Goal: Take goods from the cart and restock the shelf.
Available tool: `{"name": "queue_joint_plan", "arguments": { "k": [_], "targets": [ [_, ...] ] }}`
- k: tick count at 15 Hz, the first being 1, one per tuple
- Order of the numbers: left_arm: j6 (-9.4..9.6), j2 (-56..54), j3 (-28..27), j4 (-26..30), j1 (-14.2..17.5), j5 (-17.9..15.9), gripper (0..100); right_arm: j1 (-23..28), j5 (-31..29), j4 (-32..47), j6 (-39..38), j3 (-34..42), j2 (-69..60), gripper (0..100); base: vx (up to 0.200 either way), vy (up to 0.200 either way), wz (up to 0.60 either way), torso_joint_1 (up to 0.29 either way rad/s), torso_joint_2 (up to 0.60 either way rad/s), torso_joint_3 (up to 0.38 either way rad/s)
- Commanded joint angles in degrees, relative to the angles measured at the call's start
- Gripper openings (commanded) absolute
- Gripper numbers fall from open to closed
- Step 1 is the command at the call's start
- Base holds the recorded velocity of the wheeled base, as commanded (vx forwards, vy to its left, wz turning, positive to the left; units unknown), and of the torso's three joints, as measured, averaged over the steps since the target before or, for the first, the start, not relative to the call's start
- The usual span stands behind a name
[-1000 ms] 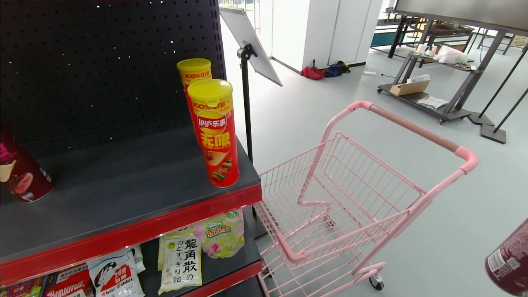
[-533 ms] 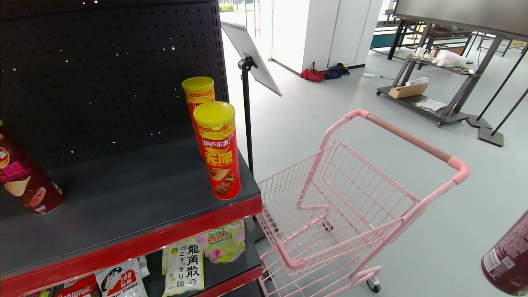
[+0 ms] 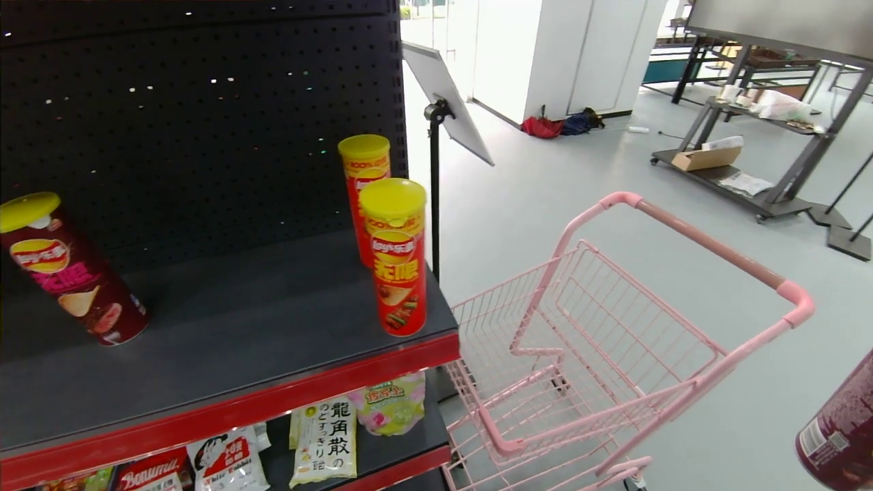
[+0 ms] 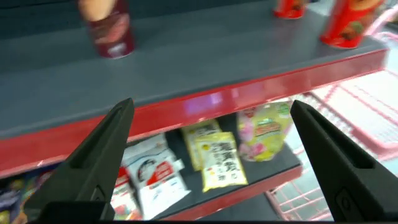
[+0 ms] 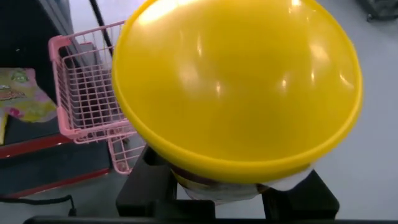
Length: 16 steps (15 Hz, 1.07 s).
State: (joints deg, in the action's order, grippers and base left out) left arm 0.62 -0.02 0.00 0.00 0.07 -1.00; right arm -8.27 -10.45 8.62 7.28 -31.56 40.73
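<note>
Left gripper (image 4: 211,106) — fingers (image 4: 93,162) spread wide apart. Right gripper (image 5: 224,190) clamps a yellow-lidded can (image 5: 236,81) below its lid — the can shows at the head view's lower-right corner.

You're looking across a smooth pale grey floor (image 3: 580,204) to a white panelled wall (image 3: 545,54). Far right stands a dark metal wheeled rack (image 3: 805,158) holding a flat cardboard box (image 3: 706,158); nearer you, a tilted white board on a black pole (image 3: 447,95).

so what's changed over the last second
The head camera and both grippers turned left, sliding the whole view rightward. On the shelf the front red can, rear red can and dark red can stand as before, the pink cart too. The right end effector still holds its maroon can.
</note>
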Motion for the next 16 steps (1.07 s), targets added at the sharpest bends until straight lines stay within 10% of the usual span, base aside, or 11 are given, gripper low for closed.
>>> {"name": "queue_joint_plan", "arguments": {
  "k": [1, 8, 16],
  "targets": [
    [-0.01, 0.0, 0.0, -0.1, 0.0, 0.0, 100, 0.0, 0.0, 0.0, 0.0, 0.4, -0.2, 0, 0.000, 0.000, 0.60, 0.022, 0.01, -0.012],
    [-0.01, 0.0, 0.0, 0.0, 0.0, 0.0, 100, 1.1, 0.2, -1.9, -0.3, 4.1, -4.1, 0, 0.000, 0.000, 0.43, 0.002, 0.00, 0.000],
    [0.08, 0.0, 0.0, -0.1, 0.0, 0.0, 100, 0.9, 1.4, -1.2, 0.6, 13.5, -21.0, 0, 0.000, 0.200, 0.00, 0.002, 0.00, 0.002]
  ]
}}
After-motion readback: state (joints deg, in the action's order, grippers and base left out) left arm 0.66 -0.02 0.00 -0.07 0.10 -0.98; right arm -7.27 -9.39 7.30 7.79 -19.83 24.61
